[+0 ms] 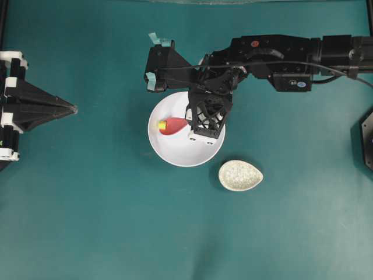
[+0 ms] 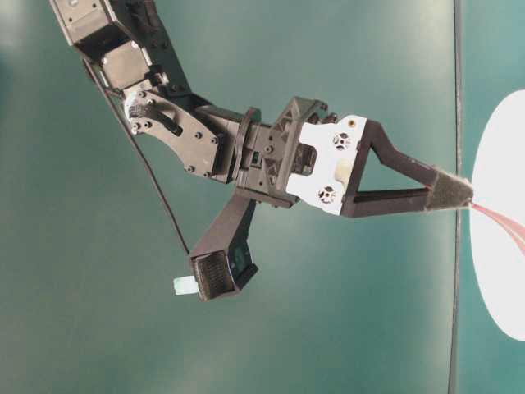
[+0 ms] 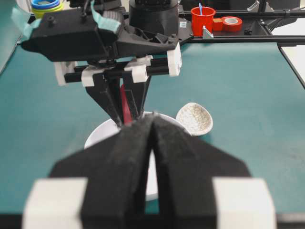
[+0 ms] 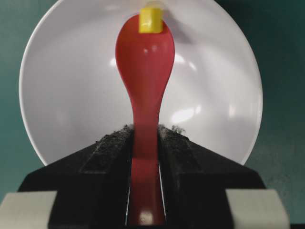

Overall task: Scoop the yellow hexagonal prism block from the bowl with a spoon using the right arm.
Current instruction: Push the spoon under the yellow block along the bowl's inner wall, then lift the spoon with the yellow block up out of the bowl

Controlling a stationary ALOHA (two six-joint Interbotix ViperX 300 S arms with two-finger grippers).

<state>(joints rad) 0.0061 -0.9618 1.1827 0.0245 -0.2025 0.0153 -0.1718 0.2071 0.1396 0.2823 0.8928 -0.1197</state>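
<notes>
The white bowl [image 1: 180,149] stands mid-table. My right gripper [image 1: 187,121] hangs over its right half, shut on the handle of the pink-red spoon [image 1: 173,125]. The scoop points left inside the bowl. The yellow hexagonal prism block [image 1: 162,125] sits at the scoop's far tip. In the right wrist view the spoon [image 4: 145,62] runs up from the gripper [image 4: 145,131] across the bowl [image 4: 71,86], with the block [image 4: 151,20] at its tip. My left gripper [image 1: 73,108] rests at the table's left edge, shut and holding nothing [image 3: 151,119].
A speckled beige egg-shaped dish [image 1: 240,175] lies just right of and below the bowl. Beyond the table's far side stand a red cup [image 3: 202,20], a red tape roll [image 3: 232,23] and stacked rings [image 3: 46,5].
</notes>
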